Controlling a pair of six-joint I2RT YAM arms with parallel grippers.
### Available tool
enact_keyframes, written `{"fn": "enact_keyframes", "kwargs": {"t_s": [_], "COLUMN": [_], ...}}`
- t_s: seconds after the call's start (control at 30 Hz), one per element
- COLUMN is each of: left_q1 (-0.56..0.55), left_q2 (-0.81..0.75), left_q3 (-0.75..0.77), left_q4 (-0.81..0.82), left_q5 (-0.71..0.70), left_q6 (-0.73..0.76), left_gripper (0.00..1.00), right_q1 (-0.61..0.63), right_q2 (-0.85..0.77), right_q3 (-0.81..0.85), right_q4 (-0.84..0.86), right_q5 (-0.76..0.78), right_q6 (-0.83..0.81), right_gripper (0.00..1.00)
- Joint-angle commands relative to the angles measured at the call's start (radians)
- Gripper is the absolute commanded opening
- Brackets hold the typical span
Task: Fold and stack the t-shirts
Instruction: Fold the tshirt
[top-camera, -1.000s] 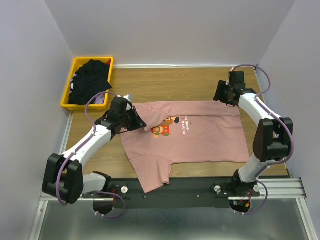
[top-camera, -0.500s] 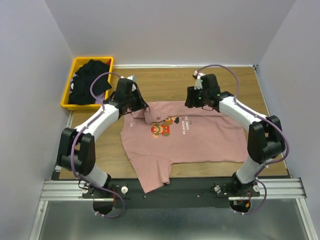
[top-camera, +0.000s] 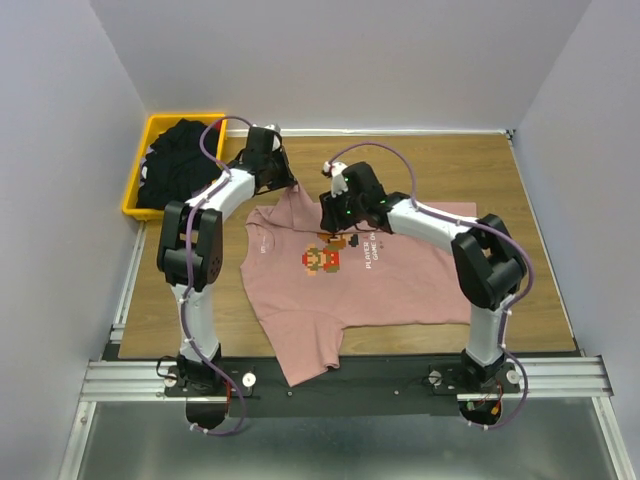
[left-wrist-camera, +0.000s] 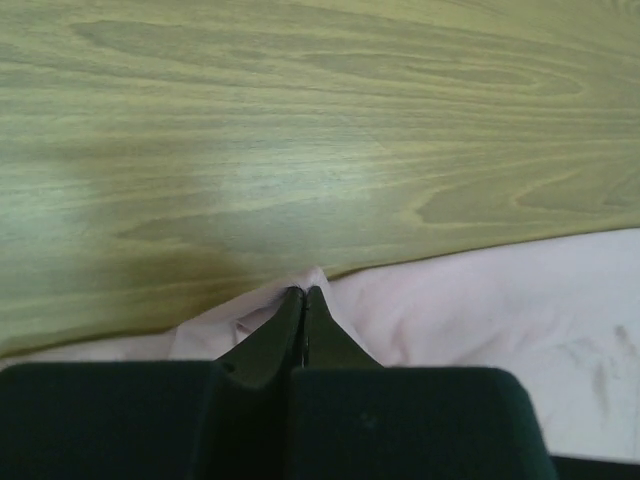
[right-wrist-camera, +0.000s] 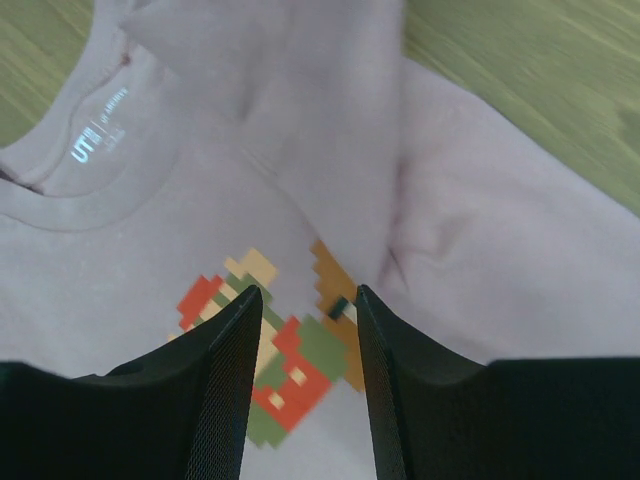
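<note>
One pink t-shirt (top-camera: 400, 285), neck label (right-wrist-camera: 98, 141) reading "UT", white chest text (top-camera: 372, 257) "PLAYER"

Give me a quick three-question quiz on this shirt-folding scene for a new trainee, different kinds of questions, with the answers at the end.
1. True or false: the left gripper is shut on an edge of the pink t-shirt.
2. Where are the black t-shirts? A: on the pink one. B: in the yellow bin. C: on bare wood.
3. In the right wrist view, what printed thing shows between the open fingers of the right gripper?
Key: 1 true. 2 B. 3 the pixel-art figure.
</note>
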Motion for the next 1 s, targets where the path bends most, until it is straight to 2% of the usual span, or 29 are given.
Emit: {"fn": "enact_keyframes", "kwargs": {"t_s": [0.0,0.27,0.53,0.77,0.97], "left_q1": [0.003,0.005,0.006,0.006,0.006], "left_q2": [0.067,0.127,0.138,0.140,0.132], "left_q3": [0.062,0.065,0.063,0.055,0.046], "left_q4": [-0.034,-0.002,0.001,0.005,0.004], "left_q5": [-0.006,0.030,0.034,0.037,0.034], "left_q6": [0.044,0.027,0.027,0.021,0.021], "left_gripper": [0.00,0.00,0.00,0.00,0.00], "right_q1": [0.059,0.099,0.115,0.122,0.129], "right_q2": [0.076,0.225,0.340,0.398,0.415], "right_q3": [0.089,0.224,0.314,0.331,0.327], "right_q4": [0.062,0.083,0.102,0.102,0.100], "right_q5": [-0.008,0.003,0.035,0.030,0.113], "right_q6": [-0.036,-0.036,-0.010,0.016,0.039], "right_gripper": [0.50,0.44,0.44,0.44,0.43]}}
